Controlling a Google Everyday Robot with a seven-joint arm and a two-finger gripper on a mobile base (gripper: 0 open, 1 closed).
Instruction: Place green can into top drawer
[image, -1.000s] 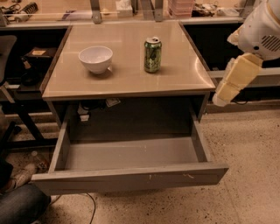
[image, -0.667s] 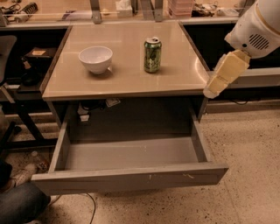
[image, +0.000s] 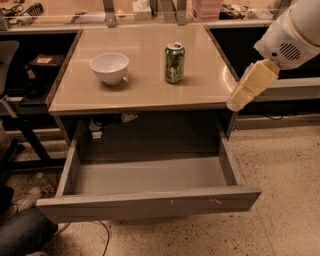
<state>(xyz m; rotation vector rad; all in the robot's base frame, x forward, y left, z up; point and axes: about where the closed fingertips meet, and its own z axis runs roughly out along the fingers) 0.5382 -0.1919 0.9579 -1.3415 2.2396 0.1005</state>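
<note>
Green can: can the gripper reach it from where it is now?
Probably yes. The gripper hangs at the right edge of the tabletop; nothing stands between it and the upright green can, and the white bowl is on the can's far side.

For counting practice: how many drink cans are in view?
1. The green aluminium drink can stands on the beige tabletop, right of the round white bowl; the robot's gripper hovers off its right edge. The back of the open grey drawer is hidden.

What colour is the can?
The can is green with yellowish markings, camera view; gripper at the right edge of the table.
</note>
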